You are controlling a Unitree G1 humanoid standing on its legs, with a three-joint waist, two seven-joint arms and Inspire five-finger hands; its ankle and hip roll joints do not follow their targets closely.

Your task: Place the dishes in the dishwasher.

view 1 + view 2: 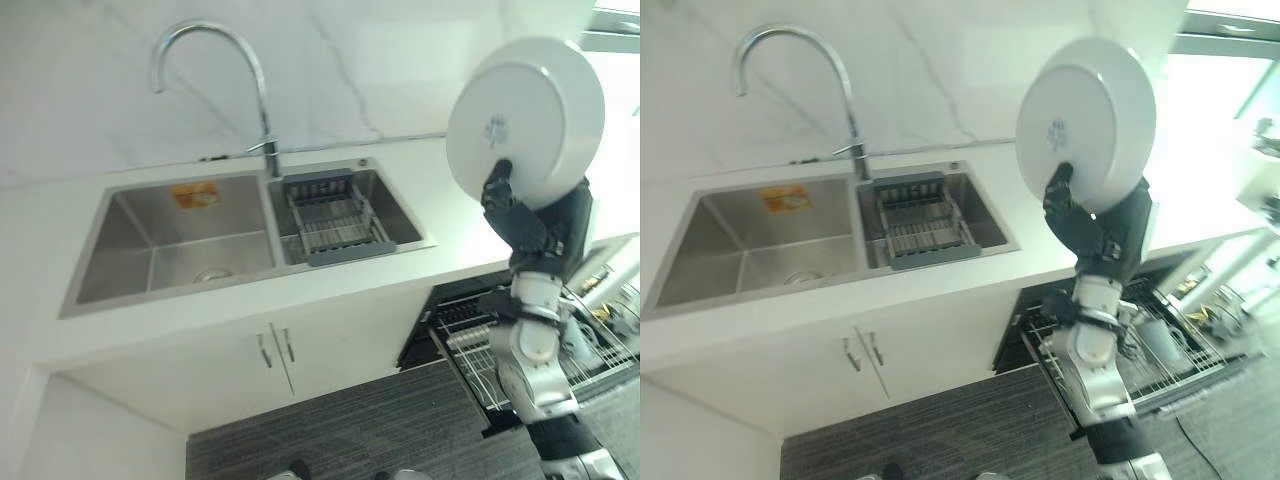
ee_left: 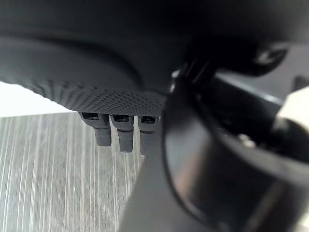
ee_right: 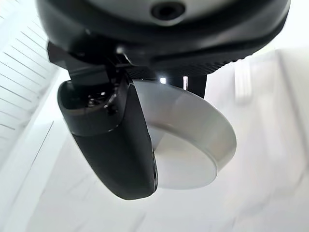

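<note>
From the left eye view, we've got the right hand (image 1: 525,225) pinching a white plate (image 1: 527,110) by its lower edge and holding it up high, bottom facing us, over the right end of the countertop (image 1: 250,310). So we'd call this the carry step: plate picked up, not yet loaded. The open dishwasher rack (image 1: 540,350) sits low in front of the counter's right part, right under the arm, so next up is probably swinging the plate down and tipping it edge-on into the wires.

Right eye view: same deal. There's already some stuff sitting in the rack's right side, which could crowd the slot. The double sink (image 1: 750,250) with its drain basket (image 1: 925,228) and the faucet (image 1: 805,80) are well apart to the left, no bother.

Left wrist view: left hand (image 2: 120,130) hangs over the floor, fingers relaxed and straight, holding nothing.

Right wrist view: thumb clamped across the plate's rim.
</note>
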